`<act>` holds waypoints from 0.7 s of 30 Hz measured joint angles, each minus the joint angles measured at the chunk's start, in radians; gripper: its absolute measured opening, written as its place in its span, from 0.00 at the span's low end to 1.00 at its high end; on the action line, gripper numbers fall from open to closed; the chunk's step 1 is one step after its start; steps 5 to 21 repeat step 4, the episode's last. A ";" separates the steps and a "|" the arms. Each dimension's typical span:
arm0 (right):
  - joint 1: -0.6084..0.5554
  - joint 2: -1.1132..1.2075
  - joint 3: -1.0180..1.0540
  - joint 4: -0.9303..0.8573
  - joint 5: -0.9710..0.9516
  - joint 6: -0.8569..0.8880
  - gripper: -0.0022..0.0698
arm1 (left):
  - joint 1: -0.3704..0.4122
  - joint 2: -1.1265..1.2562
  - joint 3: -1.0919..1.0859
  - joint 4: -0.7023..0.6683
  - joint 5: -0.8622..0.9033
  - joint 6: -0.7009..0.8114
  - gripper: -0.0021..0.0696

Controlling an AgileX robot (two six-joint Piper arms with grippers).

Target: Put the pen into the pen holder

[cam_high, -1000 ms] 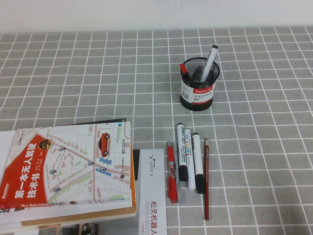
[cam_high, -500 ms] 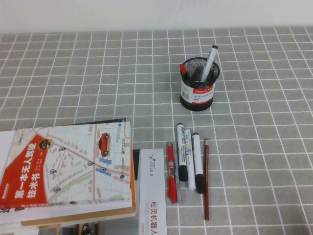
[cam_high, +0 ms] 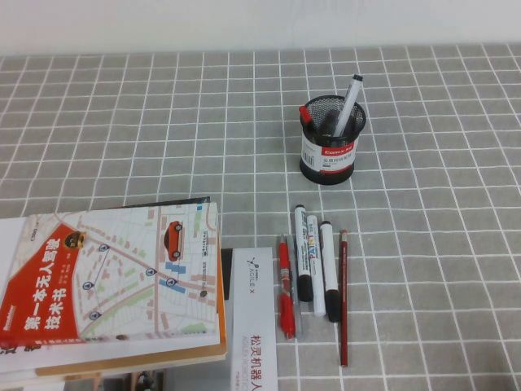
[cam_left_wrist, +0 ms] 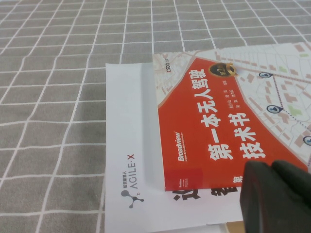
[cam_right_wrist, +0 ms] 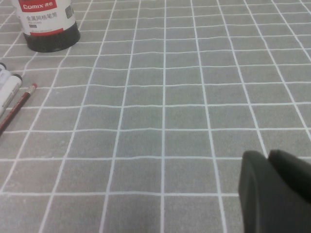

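Note:
The pen holder (cam_high: 328,151), a black mesh cup with a white and red label, stands upright on the grey checked cloth. The pen's red end (cam_high: 305,115) shows at the holder's left rim; the rest of the pen is hidden inside. A grey and white marker (cam_high: 350,99) leans in the cup too. Hardly any of either arm shows in the high view. My left gripper (cam_left_wrist: 269,167) is shut and empty above the red book (cam_left_wrist: 218,126). My right gripper (cam_right_wrist: 267,155) is shut and empty over bare cloth, well away from the pen holder (cam_right_wrist: 46,24).
In front of the holder lie a red pen with a clear barrel (cam_high: 286,285), three white markers (cam_high: 313,261) and a dark-red pencil (cam_high: 343,297). A map-covered book (cam_high: 114,281) rests on white boxes (cam_high: 252,326) at the near left.

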 joint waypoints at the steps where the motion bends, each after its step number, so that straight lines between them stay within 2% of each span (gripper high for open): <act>1: 0.000 0.000 0.000 0.000 0.000 0.000 0.01 | 0.000 0.000 0.000 0.000 0.000 0.000 0.02; 21: 0.000 0.000 0.000 0.000 0.000 0.000 0.01 | 0.000 0.000 0.000 0.000 0.000 0.000 0.02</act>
